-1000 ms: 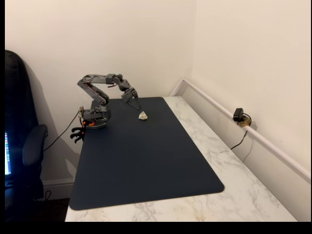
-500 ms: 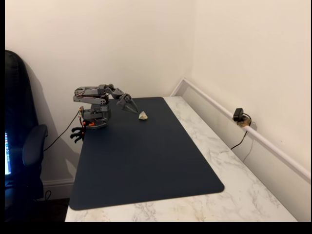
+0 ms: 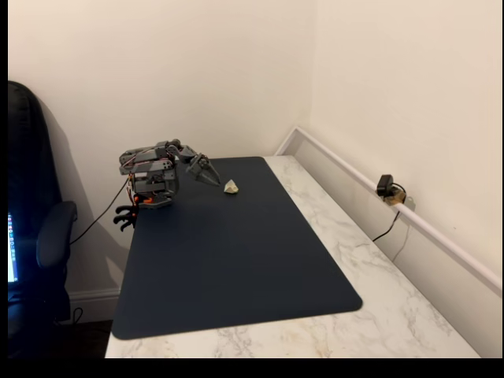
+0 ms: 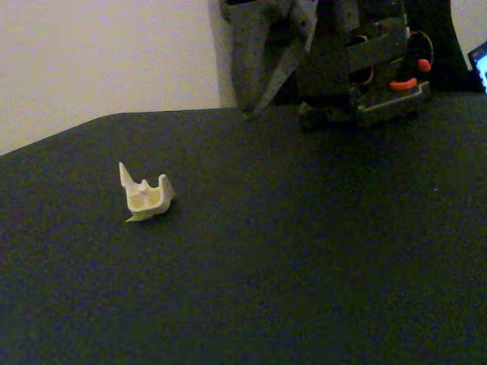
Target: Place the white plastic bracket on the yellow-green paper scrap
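We read no writing anywhere; at the left in a fixed view we see a dark chair [image 3: 35,236], then the grey arm folded low with its gripper [image 3: 211,178] pointing at the white bracket [image 3: 231,187]. We cannot tell whether its fingers are parted or closed. The bracket [image 4: 144,195] rests free on the dark mat [image 3: 236,260], a yellow-green scrap [image 4: 135,218] peeking from under its lower edge, and the marble table [image 3: 378,291] and a small black camera [image 3: 386,187] lie rightward.

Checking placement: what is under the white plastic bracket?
A yellow-green paper scrap peeks out at the base of the white plastic bracket, on the dark mat. How far it reaches underneath is covered.
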